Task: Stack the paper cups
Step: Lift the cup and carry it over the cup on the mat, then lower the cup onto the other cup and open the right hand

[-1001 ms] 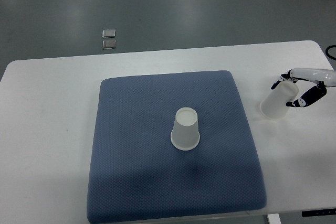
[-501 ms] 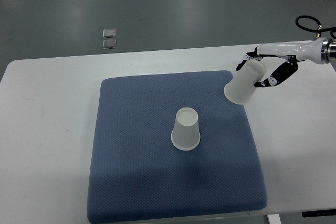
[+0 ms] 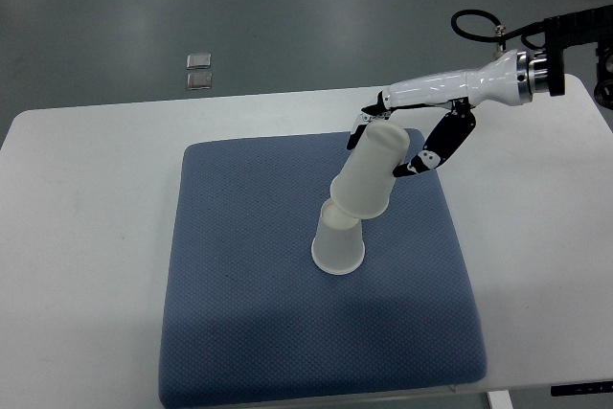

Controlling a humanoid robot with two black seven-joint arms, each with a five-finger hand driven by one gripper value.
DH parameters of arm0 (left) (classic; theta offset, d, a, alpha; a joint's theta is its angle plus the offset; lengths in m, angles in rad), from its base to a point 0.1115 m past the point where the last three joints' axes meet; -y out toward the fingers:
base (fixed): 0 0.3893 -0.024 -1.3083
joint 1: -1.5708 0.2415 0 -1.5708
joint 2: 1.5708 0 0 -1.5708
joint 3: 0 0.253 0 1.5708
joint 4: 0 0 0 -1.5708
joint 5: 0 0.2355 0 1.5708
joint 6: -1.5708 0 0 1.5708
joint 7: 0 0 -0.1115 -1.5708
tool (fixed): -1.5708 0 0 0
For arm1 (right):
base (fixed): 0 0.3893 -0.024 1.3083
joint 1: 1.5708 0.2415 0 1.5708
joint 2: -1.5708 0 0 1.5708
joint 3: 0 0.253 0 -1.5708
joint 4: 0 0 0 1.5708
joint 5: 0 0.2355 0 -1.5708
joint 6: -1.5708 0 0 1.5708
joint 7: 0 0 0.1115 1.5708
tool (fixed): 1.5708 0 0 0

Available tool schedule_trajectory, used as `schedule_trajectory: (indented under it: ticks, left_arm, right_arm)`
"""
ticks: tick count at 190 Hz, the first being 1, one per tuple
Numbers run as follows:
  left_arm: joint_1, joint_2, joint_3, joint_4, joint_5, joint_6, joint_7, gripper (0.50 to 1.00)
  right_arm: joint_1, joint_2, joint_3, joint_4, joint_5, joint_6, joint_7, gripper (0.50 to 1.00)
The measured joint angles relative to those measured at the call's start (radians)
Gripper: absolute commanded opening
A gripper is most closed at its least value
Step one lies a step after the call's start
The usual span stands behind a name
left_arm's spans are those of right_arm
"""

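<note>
An upturned paper cup [image 3: 338,248] stands near the middle of the blue mat [image 3: 239,323] on the desk [image 3: 77,237]. A second cup [image 3: 369,175], tilted mouth-down, overlaps its top, grasped by the right hand [image 3: 407,141] reaching in from the desk's far right corner.

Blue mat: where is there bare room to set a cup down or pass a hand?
Bare: the blue mat left of and in front of the standing cup, and the white table on the left. Crowded: the mat's far right, where the right hand holds the tilted cup.
</note>
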Motion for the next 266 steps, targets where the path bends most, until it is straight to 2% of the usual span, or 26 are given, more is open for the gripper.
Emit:
schedule_trajectory:
  ticks: [38,123,134,151,162,175,191,248,266]
  left_arm:
    - [0.000,0.000,0.000,0.000,0.000,0.000,0.001,1.000]
    - [0.000,0.000,0.000,0.000,0.000,0.000,0.001,1.000]
    - [0.000,0.000,0.000,0.000,0.000,0.000,0.001,1.000]
    - [0.000,0.000,0.000,0.000,0.000,0.000,0.000,1.000]
    - [0.000,0.000,0.000,0.000,0.000,0.000,0.000,1.000]
    - [0.000,0.000,0.000,0.000,0.000,0.000,0.000,1.000]
    - [0.000,0.000,0.000,0.000,0.000,0.000,0.000,1.000]
    - [0.000,0.000,0.000,0.000,0.000,0.000,0.000,1.000]
    - [0.000,0.000,0.000,0.000,0.000,0.000,0.000,1.000]
  right_arm:
    - [0.001,0.052,0.000,-0.001,-0.004,0.003,-0.021,0.709]
    - [-0.010,0.081,-0.005,-0.012,-0.017,0.005,-0.034,0.715]
    - [-0.011,0.087,-0.005,-0.012,-0.017,0.004,-0.038,0.729]
    - [-0.019,0.094,-0.007,-0.012,-0.017,-0.002,-0.058,0.787]
    - [-0.029,0.096,-0.008,-0.012,-0.018,-0.005,-0.074,0.807]
    - [-0.037,0.101,-0.009,-0.012,-0.019,-0.006,-0.087,0.858]
    - [-0.040,0.105,-0.010,-0.017,-0.019,-0.008,-0.094,0.891]
    - [-0.042,0.099,0.011,-0.069,0.013,-0.018,-0.097,0.893]
    - [-0.083,0.114,0.045,-0.112,0.078,-0.030,-0.097,0.893]
